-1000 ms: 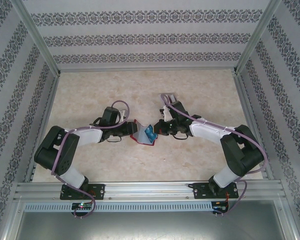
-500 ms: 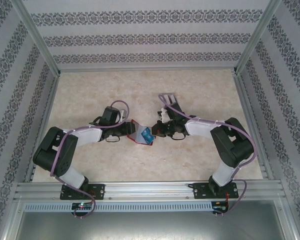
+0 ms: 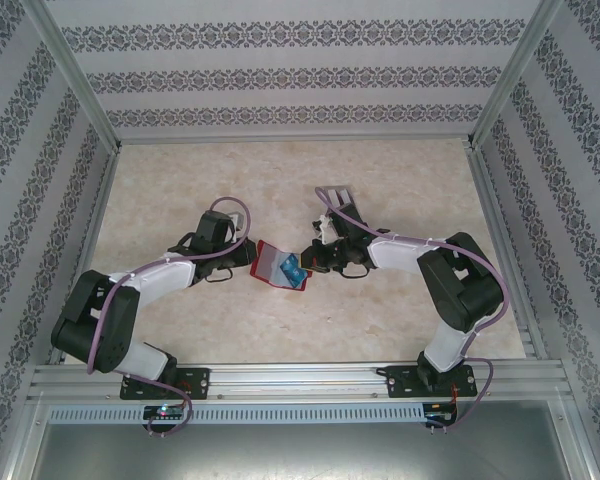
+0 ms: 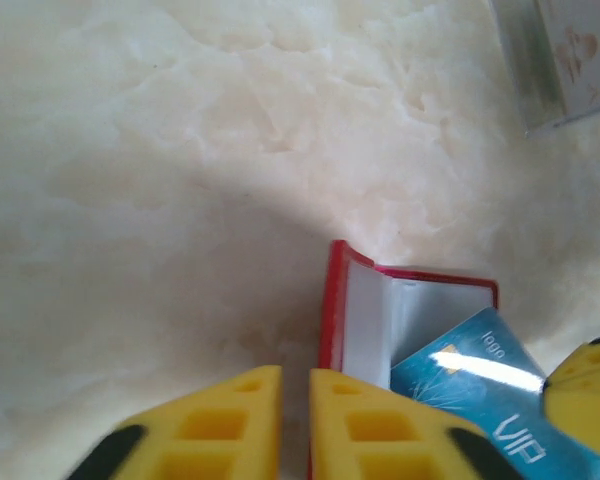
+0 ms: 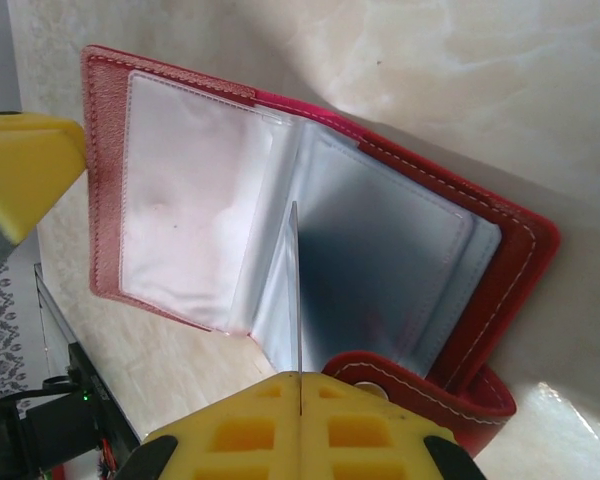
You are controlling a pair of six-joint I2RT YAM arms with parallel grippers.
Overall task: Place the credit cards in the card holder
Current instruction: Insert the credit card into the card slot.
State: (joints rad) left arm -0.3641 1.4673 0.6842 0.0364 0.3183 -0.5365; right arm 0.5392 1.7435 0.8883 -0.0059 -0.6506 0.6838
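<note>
nearest us in the rt wrist view, the right gripper point(image 5: 300, 385) is clamped on a blue credit card point(image 5: 295, 290) seen edge-on. its far end sits among the clear pockets point(image 5: 190, 200) of the open red card holder point(image 5: 500, 260), w/ the snap tab point(image 5: 380, 375) just beside the fingers. farther on, the left gripper point(image 4: 295, 385) is still slightly open, apparently closing on the holder's cover edge, so we see the holder spread btwn both grippers mid-table point(image 3: 180, 180).
</note>
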